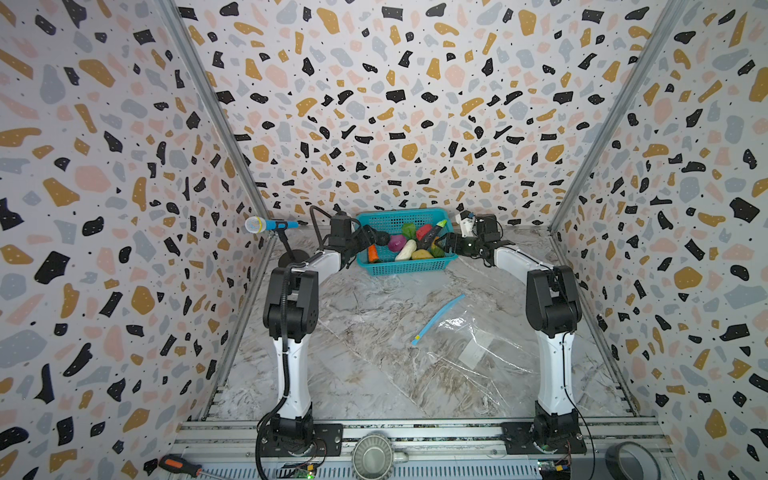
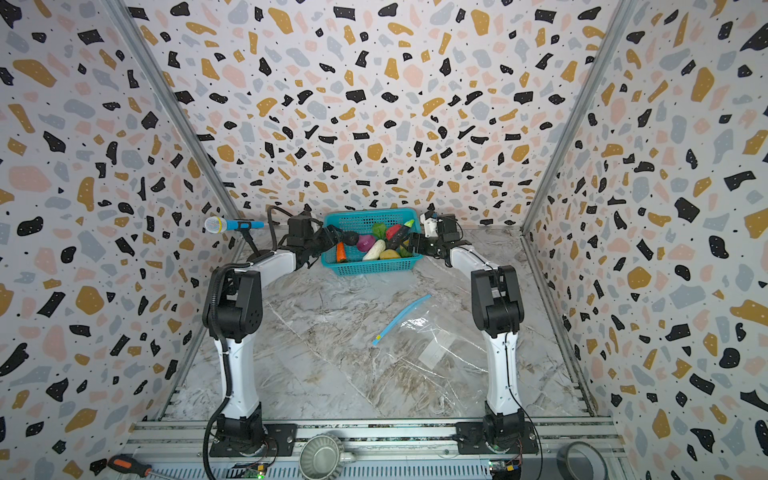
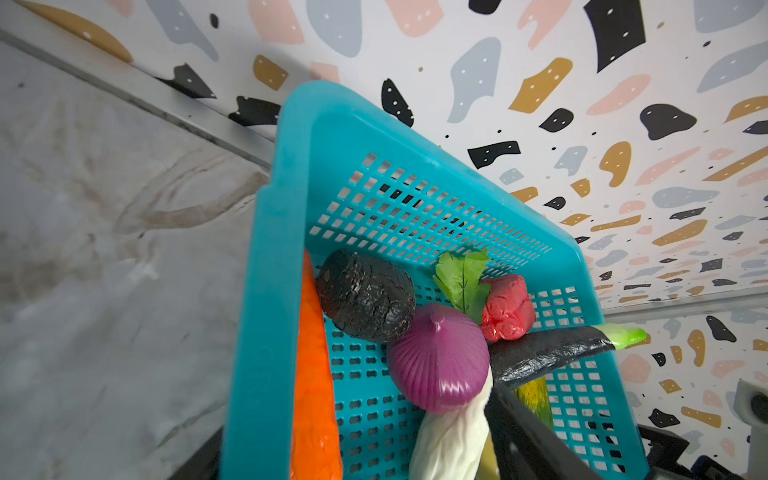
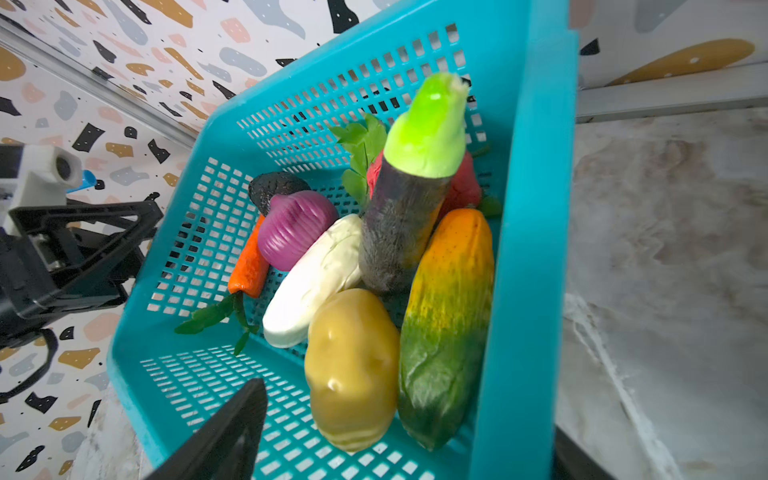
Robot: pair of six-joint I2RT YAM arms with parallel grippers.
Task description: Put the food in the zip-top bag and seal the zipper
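Right now all the food sits in the teal mesh basket [image 1: 409, 269] at the back of the marble bench [image 1: 365, 353], close to the wall. The left gripper [image 1: 365, 240] has its jaws spread wide across the basket's end wall, holding nothing, with the orange carrot [image 3: 313, 374] lying along that wall between them. The right gripper [image 1: 446, 243] is likewise wide apart and empty, astride the opposite wall beside the cucumber [image 4: 449, 324] and yellow potato [image 4: 351, 365]. The dark eggplant [image 4: 399, 224] leans against the red pepper [image 3: 507, 307], and the purple onion [image 3: 438, 357] presses on the white radish [image 4: 316, 278]. The clear zip-top bag [image 1: 478, 328] lies flat well apart from the basket, by the right arm, its blue zipper [image 1: 438, 320] facing the middle. A microphone [image 1: 270, 225] stands at the left; a screwdriver [image 1: 178, 465] and a tape roll [image 1: 627, 459] lie along the front edge.
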